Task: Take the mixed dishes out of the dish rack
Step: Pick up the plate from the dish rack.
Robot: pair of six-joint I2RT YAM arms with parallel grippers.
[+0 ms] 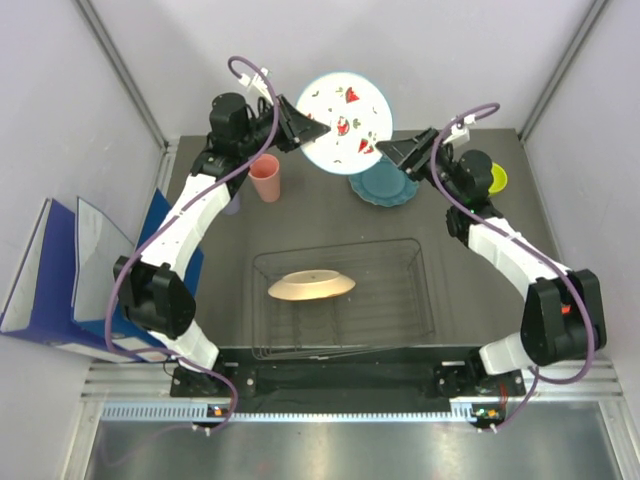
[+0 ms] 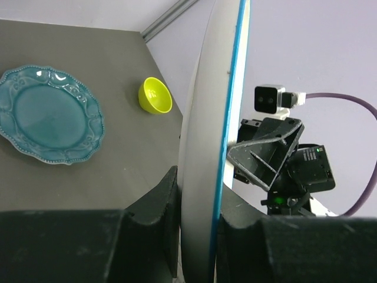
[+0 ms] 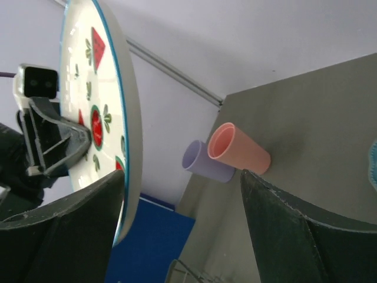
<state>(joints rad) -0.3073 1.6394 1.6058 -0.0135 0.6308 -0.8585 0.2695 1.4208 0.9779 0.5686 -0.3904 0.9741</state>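
The white plate with red marks is held up in the air over the back of the table, standing on edge. My left gripper is shut on its left rim; the rim sits clamped between the pads in the left wrist view. My right gripper is open at the plate's right rim, which lies just inside its left finger. The peach plate lies in the dish rack. The teal plate, yellow-green bowl, salmon-pink cup and lavender cup stand on the table.
Blue folders lie off the table's left side. The teal plate and the bowl are at the back right, the teal plate below the raised plate. The two cups stand together at the back left. White walls close in the back.
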